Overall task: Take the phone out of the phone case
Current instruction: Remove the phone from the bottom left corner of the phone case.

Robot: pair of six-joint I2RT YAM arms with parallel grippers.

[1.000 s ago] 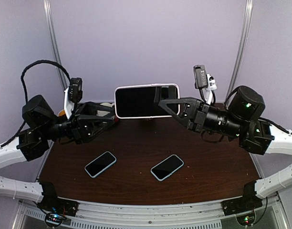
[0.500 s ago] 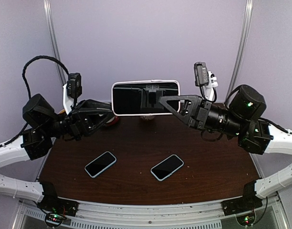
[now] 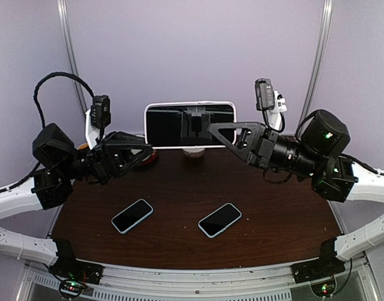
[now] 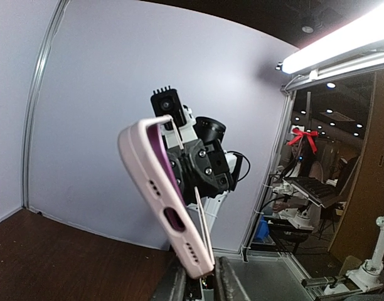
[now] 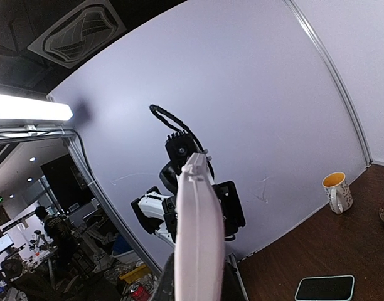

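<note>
The phone (image 3: 179, 125), dark screen toward the camera, sits in a pale pink case (image 3: 189, 105) and hangs in the air above the table's back edge. My left gripper (image 3: 147, 150) is shut on its lower left corner. In the left wrist view the case (image 4: 155, 182) stands tilted with its corner between my fingers (image 4: 202, 277), and the phone's thin edge (image 4: 202, 226) stands slightly off the case. My right gripper (image 3: 212, 130) is shut on the right end. In the right wrist view the case's edge (image 5: 197, 226) rises from between my fingers (image 5: 197, 279).
Two other phones (image 3: 132, 216) (image 3: 219, 219) lie flat on the dark wooden table (image 3: 179, 188). A white bowl stands at the back under the held phone, and a mug in the right wrist view (image 5: 335, 191). A red and orange object (image 3: 149, 158) lies at the back left.
The cased phone has risen and shifted slightly left between both grippers. The left gripper has closed on its lower left corner. The right arm has lifted with it.
</note>
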